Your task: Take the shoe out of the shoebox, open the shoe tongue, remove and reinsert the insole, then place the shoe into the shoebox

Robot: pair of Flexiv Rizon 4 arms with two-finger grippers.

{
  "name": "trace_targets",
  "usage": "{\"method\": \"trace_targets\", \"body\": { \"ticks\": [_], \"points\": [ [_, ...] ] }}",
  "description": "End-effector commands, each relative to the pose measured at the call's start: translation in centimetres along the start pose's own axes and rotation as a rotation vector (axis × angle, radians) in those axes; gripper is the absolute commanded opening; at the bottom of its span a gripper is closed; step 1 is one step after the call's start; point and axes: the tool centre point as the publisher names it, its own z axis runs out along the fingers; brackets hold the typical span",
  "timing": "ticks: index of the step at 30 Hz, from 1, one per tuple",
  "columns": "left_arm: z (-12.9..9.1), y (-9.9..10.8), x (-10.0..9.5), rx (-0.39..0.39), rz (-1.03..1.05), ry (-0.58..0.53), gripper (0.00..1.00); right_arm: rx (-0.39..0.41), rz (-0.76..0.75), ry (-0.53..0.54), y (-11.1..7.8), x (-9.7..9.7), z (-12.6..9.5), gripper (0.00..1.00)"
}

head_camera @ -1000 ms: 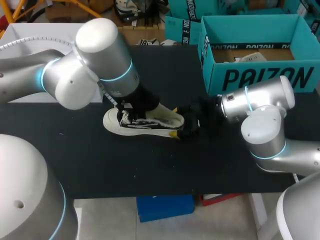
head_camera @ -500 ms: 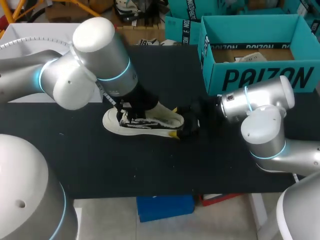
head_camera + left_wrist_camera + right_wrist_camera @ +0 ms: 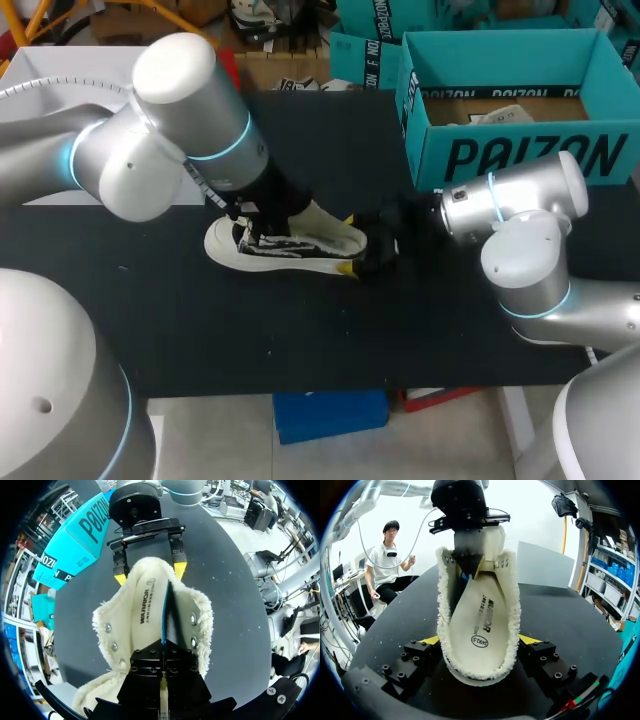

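— Where's the shoe [image 3: 290, 245]?
— On the table [image 3: 330, 340], out of the shoebox [image 3: 520, 155]. The right fingers [image 3: 429, 641] clamp its heel from both sides.
— And the insole [image 3: 147, 610]?
— The left fingers [image 3: 150, 666] are pressed together on its edge. The lining is cream and fleecy, so it's probably soft and light (likely floppy). Hold the rim firmly.
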Motion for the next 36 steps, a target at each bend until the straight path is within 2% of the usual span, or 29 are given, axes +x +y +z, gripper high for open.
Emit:
{"method": "trace_targets", "body": {
  "ticks": [1, 24, 31, 33, 35, 36],
  "points": [
    [-0.5, 0.4, 0.1, 0.012, 0.002, -0.004, 0.0, 0.003, 0.002, -0.001, -0.3, 0.0, 0.3, 0.0],
    [-1.0, 0.8, -0.2, 0.027, -0.007, -0.018, 0.0, 0.003, 0.002, -0.001, -0.3, 0.0, 0.3, 0.0],
    [-0.3, 0.1, -0.1, 0.042, 0.032, 0.013, 0.0, 0.003, 0.002, -0.001, -0.3, 0.0, 0.3, 0.0],
    [0.0, -0.3, -0.3, 0.044, 0.038, 0.022, 0.15, 0.003, 0.002, -0.001, -0.3, 0.0, 0.3, 0.0],
    [0.2, -0.6, -0.5, 0.043, 0.045, 0.026, 0.23, 0.003, 0.002, -0.001, -0.3, 0.0, 0.3, 0.0],
    [0.3, -0.8, -0.6, 0.042, 0.05, 0.028, 0.3, 0.003, 0.002, -0.001, -0.3, 0.0, 0.3, 0.0]
  ]
}}
